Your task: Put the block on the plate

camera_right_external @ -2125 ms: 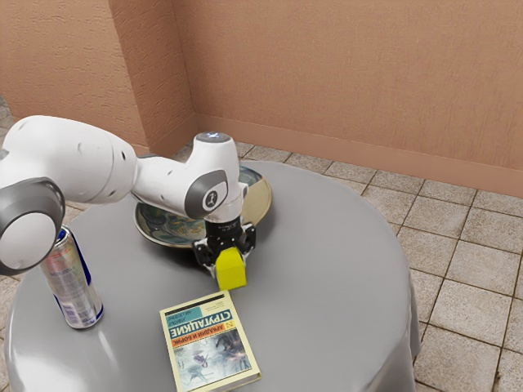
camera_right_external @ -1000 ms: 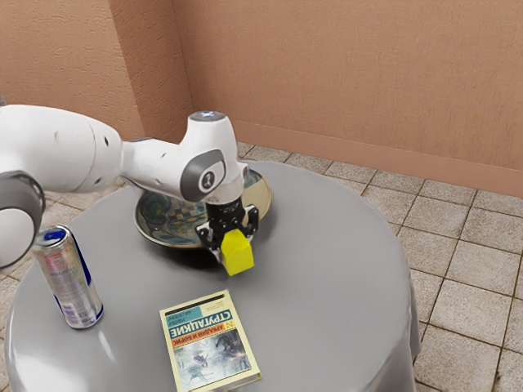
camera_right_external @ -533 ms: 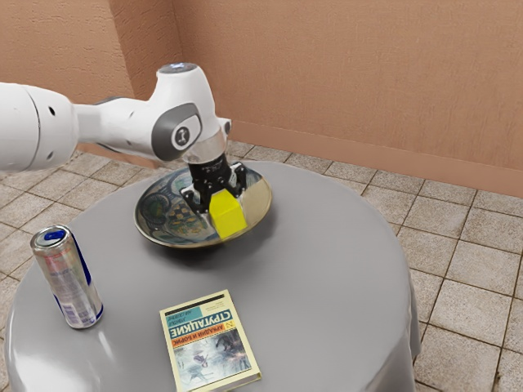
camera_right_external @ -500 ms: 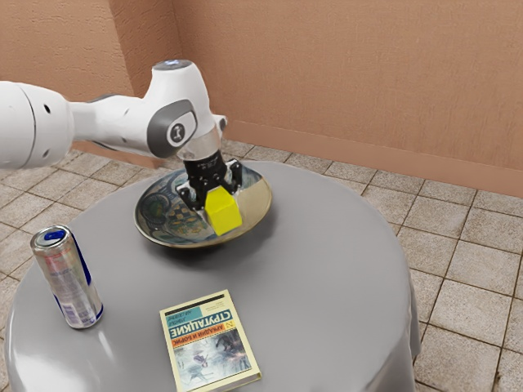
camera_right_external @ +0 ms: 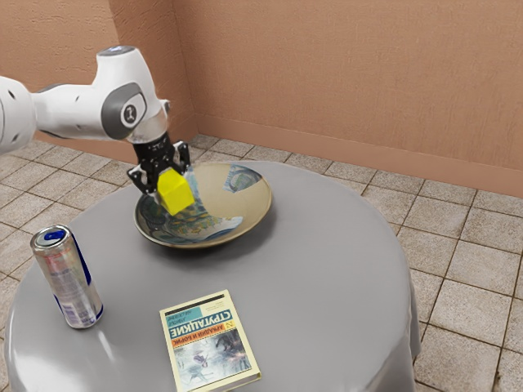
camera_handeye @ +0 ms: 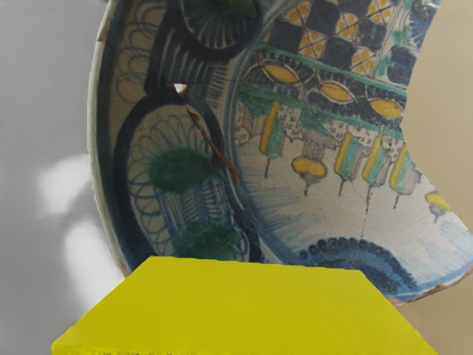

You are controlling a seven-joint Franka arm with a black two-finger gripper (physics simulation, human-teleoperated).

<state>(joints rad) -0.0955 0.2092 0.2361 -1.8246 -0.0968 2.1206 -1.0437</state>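
Observation:
My black gripper [camera_right_external: 162, 178] is over the plate's part toward the exterior view's left, shut on the yellow block [camera_right_external: 176, 193]. The block hangs slightly tilted, apparently above the surface of the patterned plate [camera_right_external: 233, 208]; the exact height between them I cannot tell. In the wrist view the yellow block [camera_handeye: 244, 310] is large and close under the hand, with the plate [camera_handeye: 310, 148] and its blue, green and yellow decoration beyond it. The block hides part of the plate's rim in that view.
A silver and blue can [camera_right_external: 69, 278] stands on the grey round table [camera_right_external: 327, 269] at the exterior view's left. A book [camera_right_external: 211, 343] lies flat near the front. Behind the table are a tiled floor and a brown wall.
Holding the block, my gripper has risen from near the book's far edge and travelled back, then toward the exterior view's left across the plate. Plate, can and book have stayed put.

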